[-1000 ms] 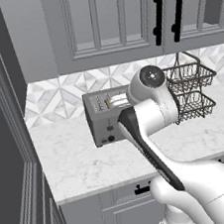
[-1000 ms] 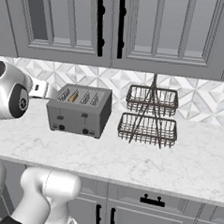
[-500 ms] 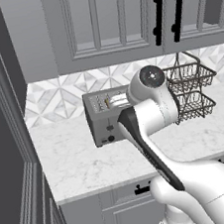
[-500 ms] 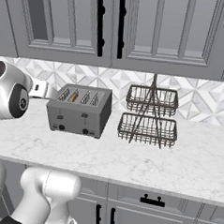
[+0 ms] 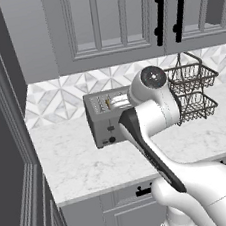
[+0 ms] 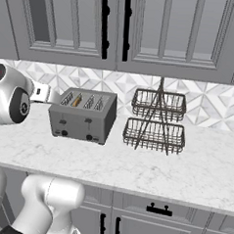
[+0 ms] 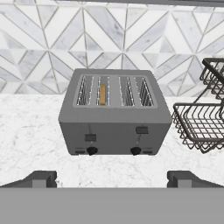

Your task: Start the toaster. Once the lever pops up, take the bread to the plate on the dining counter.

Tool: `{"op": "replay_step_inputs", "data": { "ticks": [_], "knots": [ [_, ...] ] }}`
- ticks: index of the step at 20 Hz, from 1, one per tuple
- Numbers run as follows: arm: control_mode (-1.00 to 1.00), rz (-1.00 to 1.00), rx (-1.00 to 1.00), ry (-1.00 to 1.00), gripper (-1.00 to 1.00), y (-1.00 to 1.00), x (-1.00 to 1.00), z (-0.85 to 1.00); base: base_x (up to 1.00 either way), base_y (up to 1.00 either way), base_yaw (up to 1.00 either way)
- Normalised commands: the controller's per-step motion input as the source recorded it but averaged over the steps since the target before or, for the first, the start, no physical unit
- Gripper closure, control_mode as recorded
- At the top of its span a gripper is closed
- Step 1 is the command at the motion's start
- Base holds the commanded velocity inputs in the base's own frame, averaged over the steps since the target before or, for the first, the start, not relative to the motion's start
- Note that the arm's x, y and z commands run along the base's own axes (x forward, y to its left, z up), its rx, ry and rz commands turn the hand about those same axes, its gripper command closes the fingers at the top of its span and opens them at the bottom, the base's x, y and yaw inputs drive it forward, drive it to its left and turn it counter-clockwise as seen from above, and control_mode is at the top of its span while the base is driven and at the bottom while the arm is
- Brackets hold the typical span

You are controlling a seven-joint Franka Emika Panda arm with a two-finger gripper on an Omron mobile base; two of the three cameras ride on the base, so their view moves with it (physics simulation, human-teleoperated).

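The grey four-slot toaster (image 7: 114,118) stands on the white marble worktop (image 7: 30,131) against the tiled wall, also seen from the base cameras (image 5: 105,125) (image 6: 82,121). The bread (image 7: 102,94) sits sunk in the second slot from the left, showing as a thin tan strip (image 6: 77,101). On the toaster's front the left lever (image 7: 90,137) sits a little lower than the right lever (image 7: 141,130). My gripper (image 7: 111,179) hovers in front of the toaster, clear of it, open with nothing between its fingertips (image 7: 41,178).
A two-tier dark wire basket rack (image 6: 155,121) (image 7: 203,122) stands just right of the toaster. Grey wall cabinets (image 6: 119,31) hang above. A tall dark panel (image 5: 9,149) bounds the worktop on the left. Grey drawers (image 6: 157,209) run below the worktop's front edge.
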Motion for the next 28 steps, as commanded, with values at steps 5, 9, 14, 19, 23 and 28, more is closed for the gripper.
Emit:
{"op": "replay_step_inputs", "data": {
  "ticks": [5, 9, 14, 19, 23, 28],
  "knots": [
    [-1.00, 0.00, 0.00, 0.00, -1.00, 0.00, 0.00, 0.00, 0.00, 0.00, 0.00],
    [-1.00, 0.00, 0.00, 0.00, -1.00, 0.00, 0.00, 0.00, 0.00, 0.00, 0.00],
    [-1.00, 0.00, 0.00, 0.00, -1.00, 0.00, 0.00, 0.00, 0.00, 0.00, 0.00],
    [-1.00, 0.00, 0.00, 0.00, -1.00, 0.00, 0.00, 0.00, 0.00, 0.00, 0.00],
    [-1.00, 0.00, 0.00, 0.00, -1.00, 0.00, 0.00, 0.00, 0.00, 0.00, 0.00],
    [-1.00, 0.00, 0.00, 0.00, -1.00, 0.00, 0.00, 0.00, 0.00, 0.00, 0.00]
  ]
}}
